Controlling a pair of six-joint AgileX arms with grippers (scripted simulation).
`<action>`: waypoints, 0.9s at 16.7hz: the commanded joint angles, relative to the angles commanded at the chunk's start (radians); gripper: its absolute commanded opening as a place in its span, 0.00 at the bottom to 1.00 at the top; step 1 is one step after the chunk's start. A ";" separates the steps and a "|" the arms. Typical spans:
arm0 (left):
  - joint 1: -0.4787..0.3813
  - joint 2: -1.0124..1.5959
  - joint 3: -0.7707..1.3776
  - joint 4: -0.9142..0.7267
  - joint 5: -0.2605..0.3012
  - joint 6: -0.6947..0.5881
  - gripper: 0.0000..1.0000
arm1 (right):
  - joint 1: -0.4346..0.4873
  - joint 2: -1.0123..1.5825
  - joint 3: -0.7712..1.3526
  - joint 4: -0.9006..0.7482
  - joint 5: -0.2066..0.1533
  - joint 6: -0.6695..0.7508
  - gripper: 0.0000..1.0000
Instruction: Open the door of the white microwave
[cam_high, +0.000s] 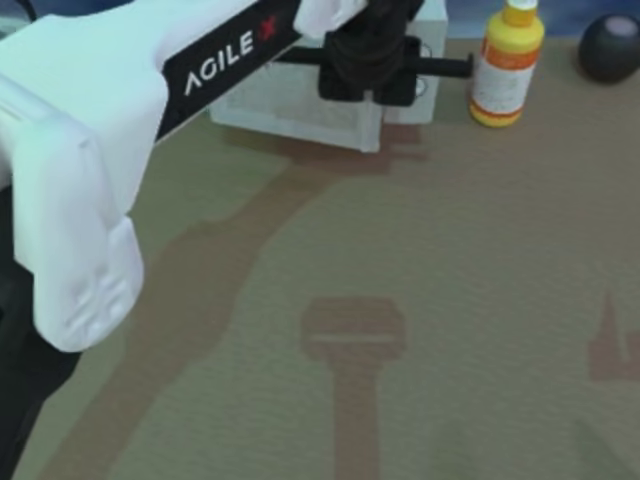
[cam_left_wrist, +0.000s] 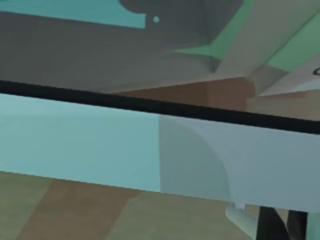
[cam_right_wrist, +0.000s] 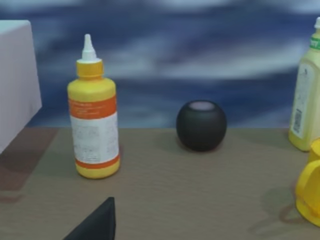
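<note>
White microwave (cam_high: 300, 110) at the counter's (cam_high: 450, 300) far edge, left of centre, door (cam_high: 295, 118) swung slightly out from the front. Left claw (cam_high: 372, 62) over the microwave's knob side; cannot tell whether apart or together. Right claw seen only as a dark tip (cam_right_wrist: 97, 225) near the yellow bottle (cam_high: 505, 65) and black sphere (cam_high: 610, 45); state unclear.

Directed light; distinct shadows; backdrop blurred.
</note>
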 joint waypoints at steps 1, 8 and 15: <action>0.004 -0.021 -0.035 0.016 0.006 0.014 0.00 | 0.000 0.000 0.000 0.000 0.000 0.000 1.00; 0.015 -0.117 -0.200 0.101 0.041 0.083 0.00 | 0.000 0.000 0.000 0.000 0.000 0.000 1.00; 0.015 -0.117 -0.200 0.101 0.041 0.083 0.00 | 0.000 0.000 0.000 0.000 0.000 0.000 1.00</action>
